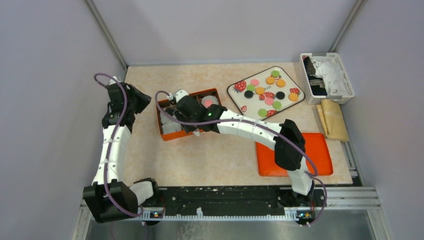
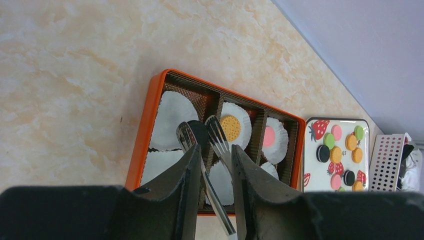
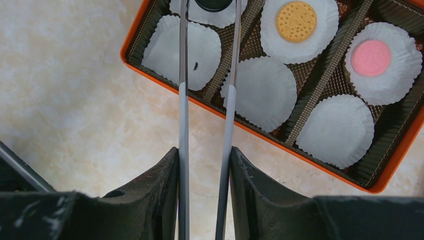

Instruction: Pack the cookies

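Note:
My right gripper (image 1: pixel 175 116) (image 3: pixel 205 155) is shut on metal tongs (image 3: pixel 182 75) (image 2: pixel 218 137) and reaches over the left end of the orange box (image 1: pixel 200 91) (image 3: pixel 300 153) (image 2: pixel 142 145). A black cookie (image 3: pixel 214 4) (image 2: pixel 200 131) sits between the tong tips, above a white paper cup. In neighbouring cups lie an orange cookie (image 3: pixel 296 21) (image 2: pixel 230 128) and a pink cookie (image 3: pixel 370 57) (image 1: pixel 207 102). Several more cookies (image 1: pixel 260 90) lie on the strawberry plate (image 1: pixel 235 100). My left gripper (image 1: pixel 142 100) (image 2: pixel 214 150) hovers left of the box, jaws slightly apart with nothing gripped; the tongs show beyond the gap.
Several empty paper cups (image 3: pixel 265 92) fill the other box compartments. An orange lid (image 1: pixel 320 155) lies at the near right. A white basket (image 1: pixel 327 77) with cloth and dark items stands at the far right, and a tan folded cloth (image 1: pixel 334 120) lies beside it.

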Robot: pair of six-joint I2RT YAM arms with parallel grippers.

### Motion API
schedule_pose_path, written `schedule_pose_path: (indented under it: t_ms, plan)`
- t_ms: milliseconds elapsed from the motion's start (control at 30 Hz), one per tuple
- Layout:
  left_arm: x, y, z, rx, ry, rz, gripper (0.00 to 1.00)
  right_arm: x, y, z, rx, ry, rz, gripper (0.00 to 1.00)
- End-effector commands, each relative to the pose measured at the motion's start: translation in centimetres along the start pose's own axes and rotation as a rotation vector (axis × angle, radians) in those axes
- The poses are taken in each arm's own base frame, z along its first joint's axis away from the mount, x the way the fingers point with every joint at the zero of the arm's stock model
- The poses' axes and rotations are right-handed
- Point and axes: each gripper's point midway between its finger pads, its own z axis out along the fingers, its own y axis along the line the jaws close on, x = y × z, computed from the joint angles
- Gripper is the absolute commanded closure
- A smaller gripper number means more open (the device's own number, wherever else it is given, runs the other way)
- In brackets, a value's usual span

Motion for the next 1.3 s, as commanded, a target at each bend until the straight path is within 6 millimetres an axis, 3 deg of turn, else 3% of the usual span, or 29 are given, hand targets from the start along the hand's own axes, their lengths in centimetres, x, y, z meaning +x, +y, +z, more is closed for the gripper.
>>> schedule_pose_path:
  t_ms: [0,100,267,367,500,600,833,1267]
  plan:
    - [-0.9,-0.8,-0.3,0.045,-0.035,0.004,0.64,-1.3,0.9,1.2,-0.011,-0.045,0.004,1.0]
    - [-0.9,-0.9,-0.3,0.047,-0.035,0.008,0.64,-0.7,0.3,1.9,0.023,-0.051,0.008,0.98]
    - [-0.9,-0.9,-0.4,0.053,-0.035,0.01,0.64,-0.1,-1.1,2.5,0.1,-0.051,-0.004,0.86]
    - [-1.0,-1.1,-0.6,0.058,-0.041,0.012,0.64,0.0,-1.4,2.4,0.113,-0.057,0.001,0.84]
    - [-1.1,-1.3,-0.8,0.067,-0.045,0.015,0.63,-0.3,-1.7,1.9,0.12,-0.082,0.015,0.69]
    - [-1.1,-1.4,-0.9,0.076,-0.043,0.02,0.63,-0.5,-1.6,1.7,0.116,-0.096,0.015,0.68]
    - [-1.4,-1.6,-1.3,0.084,-0.06,0.027,0.62,-1.7,-1.5,1.5,0.117,-0.123,0.019,0.66]
    - [-1.4,-1.7,-1.2,0.092,-0.064,0.035,0.61,-6.1,-1.0,0.0,0.108,-0.22,0.029,0.57]
